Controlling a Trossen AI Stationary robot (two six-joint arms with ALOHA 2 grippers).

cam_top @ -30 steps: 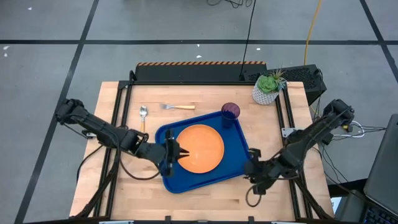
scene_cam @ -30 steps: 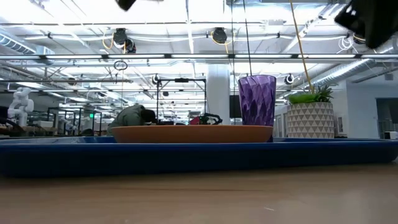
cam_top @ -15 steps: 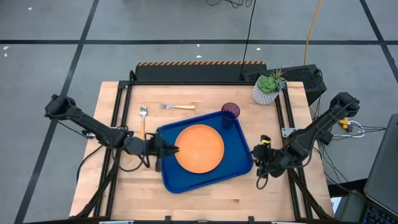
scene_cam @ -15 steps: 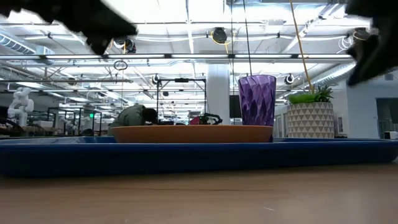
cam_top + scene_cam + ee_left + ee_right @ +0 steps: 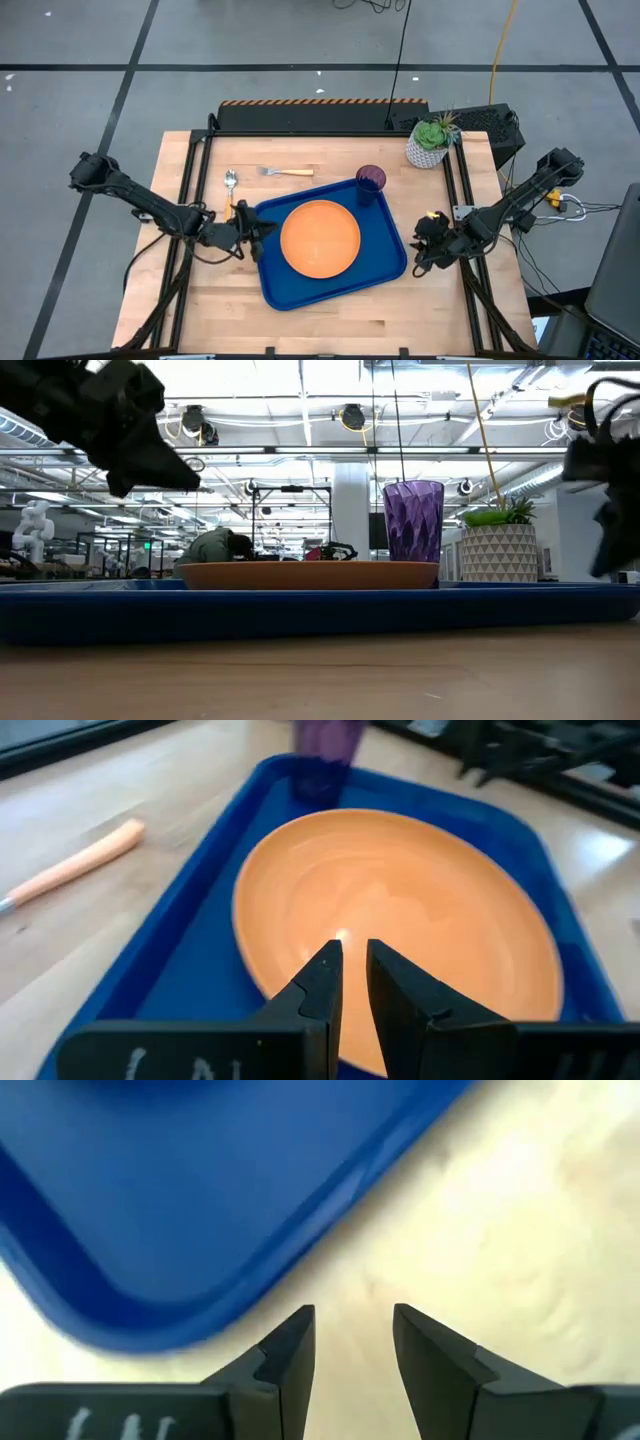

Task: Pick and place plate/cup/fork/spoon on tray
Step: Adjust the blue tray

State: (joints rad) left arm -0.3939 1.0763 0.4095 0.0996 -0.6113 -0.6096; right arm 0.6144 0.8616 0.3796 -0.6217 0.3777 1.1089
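The orange plate [image 5: 320, 238] lies flat in the blue tray [image 5: 385, 240]. The purple cup [image 5: 371, 181] stands upright in the tray's far right corner. The fork [image 5: 285, 172] and the spoon [image 5: 231, 180] lie on the table beyond the tray's far left side. My left gripper [image 5: 262, 228] hovers at the tray's left edge, pointing at the plate [image 5: 420, 920], its fingers [image 5: 325, 982] a narrow gap apart and empty. My right gripper [image 5: 425, 245] is open and empty over the bare table, just right of the tray [image 5: 200, 1180].
A white pot with a green plant [image 5: 432, 142] stands at the table's far right corner. Black rails [image 5: 190, 200] run along the table's left and right sides. Bare wood lies in front of the tray [image 5: 330, 325].
My left gripper has drawn back from the plate's left rim toward the table's left edge, to the tray's rim. My right gripper has moved from the tray's near right corner toward the table's far edge and a little toward the right edge.
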